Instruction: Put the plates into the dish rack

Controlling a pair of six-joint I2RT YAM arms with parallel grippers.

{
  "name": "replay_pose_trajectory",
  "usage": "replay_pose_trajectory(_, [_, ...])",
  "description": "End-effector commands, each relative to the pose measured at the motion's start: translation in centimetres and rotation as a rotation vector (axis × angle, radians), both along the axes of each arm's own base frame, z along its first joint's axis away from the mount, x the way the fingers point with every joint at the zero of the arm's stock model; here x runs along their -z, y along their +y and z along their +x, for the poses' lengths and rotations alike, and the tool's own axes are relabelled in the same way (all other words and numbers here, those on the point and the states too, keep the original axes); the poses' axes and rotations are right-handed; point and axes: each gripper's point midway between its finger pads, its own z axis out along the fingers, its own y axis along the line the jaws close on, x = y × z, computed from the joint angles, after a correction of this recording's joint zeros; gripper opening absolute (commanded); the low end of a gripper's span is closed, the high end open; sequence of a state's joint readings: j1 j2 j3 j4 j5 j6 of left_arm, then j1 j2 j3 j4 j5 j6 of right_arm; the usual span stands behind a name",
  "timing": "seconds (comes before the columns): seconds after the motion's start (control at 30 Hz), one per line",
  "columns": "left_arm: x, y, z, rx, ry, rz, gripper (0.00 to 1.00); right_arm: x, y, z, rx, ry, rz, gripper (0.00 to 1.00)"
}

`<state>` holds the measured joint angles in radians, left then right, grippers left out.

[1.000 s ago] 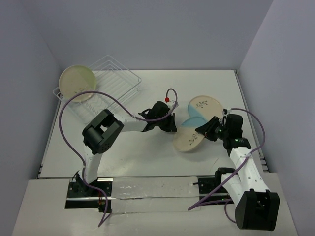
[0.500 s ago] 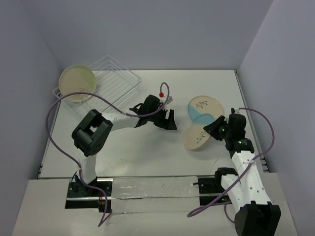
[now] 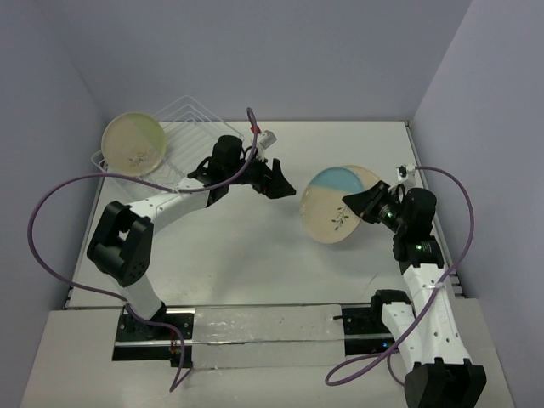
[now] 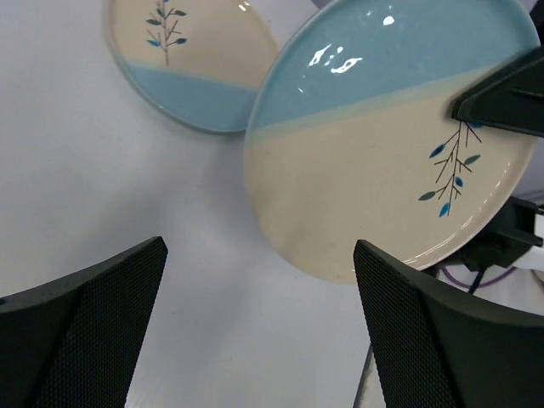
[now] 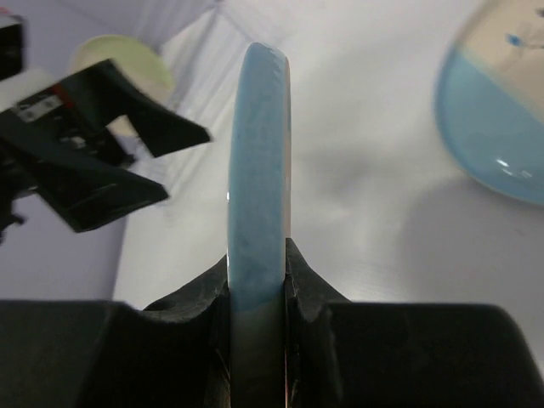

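White surface [image 3: 255, 255] with the wire dish rack [image 3: 204, 127] at the far left corner, and the cream plate [image 3: 133, 144] standing up at its left end. The flat half-blue plate [image 4: 191, 59] lies on the surface over on the right. The raised half-blue plate [image 3: 336, 204] hangs tilted just above it, rim pinched tight by the right fingers [image 5: 204, 310]. The left fingers [image 4: 93, 314] are spread wide, holding nothing, hovering mid-surface and facing that raised plate

Soft, even overhead light leaves only faint shadows on the white desk [image 3: 246, 263]. Small glare spots fleck the blue-and-cream plate [image 4: 382, 144]. The right wrist view's background is slightly blurred.
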<state>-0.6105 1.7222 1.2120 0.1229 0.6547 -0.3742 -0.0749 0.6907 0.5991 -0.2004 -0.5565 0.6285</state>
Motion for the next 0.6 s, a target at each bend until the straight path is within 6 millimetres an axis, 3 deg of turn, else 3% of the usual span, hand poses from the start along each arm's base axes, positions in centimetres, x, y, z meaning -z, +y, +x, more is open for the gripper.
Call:
replay_pose_trajectory(0.0, [-2.8, 0.4, -2.0, 0.170, -0.033, -0.166, 0.99, -9.6, 2.7, -0.2, -0.179, -0.325, 0.066, 0.00])
replay_pose_trajectory(0.17, [-2.0, 0.4, -1.9, 0.184, -0.056, -0.167, 0.99, -11.1, 4.2, -0.8, -0.290, -0.374, 0.161, 0.00])
replay_pose_trajectory(0.57, [-1.9, -0.7, -3.6, 0.270, -0.040, -0.244, 0.99, -10.6, 5.9, -0.2, -0.356, -0.354, 0.230, 0.00])
